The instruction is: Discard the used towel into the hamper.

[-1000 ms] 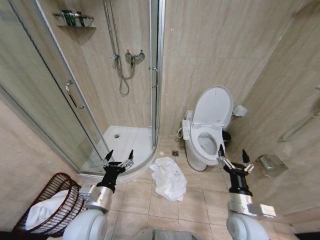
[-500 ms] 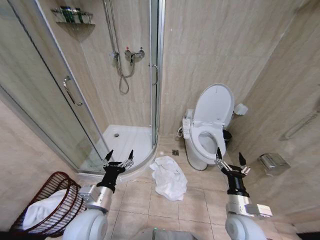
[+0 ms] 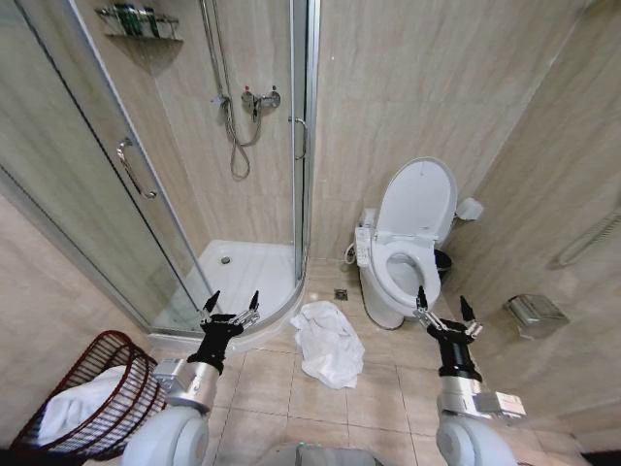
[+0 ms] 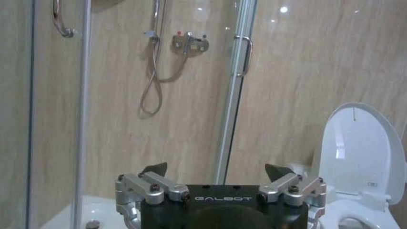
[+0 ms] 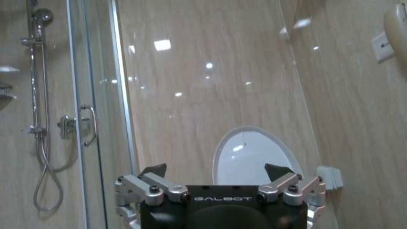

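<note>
While the view tips a bit since before, nothing on the floor moves | hamper [image 3: 92,393] sits low at the robot's left | white towel [image 3: 328,344] lies on tiles near the toilet [image 3: 408,248] | left gripper [image 3: 234,302] wide open, empty | right gripper [image 3: 441,302] wide open, empty, now nearer the toilet

The one word that can be read is "GALBOT", in pale capital letters on a dark ground. In the left wrist view it stands on the black body of the left gripper [image 4: 217,168], centred just behind the two spread fingers. In the right wrist view the same word stands in the same spot on the right gripper [image 5: 217,168], between and just behind its parted fingers.
</note>
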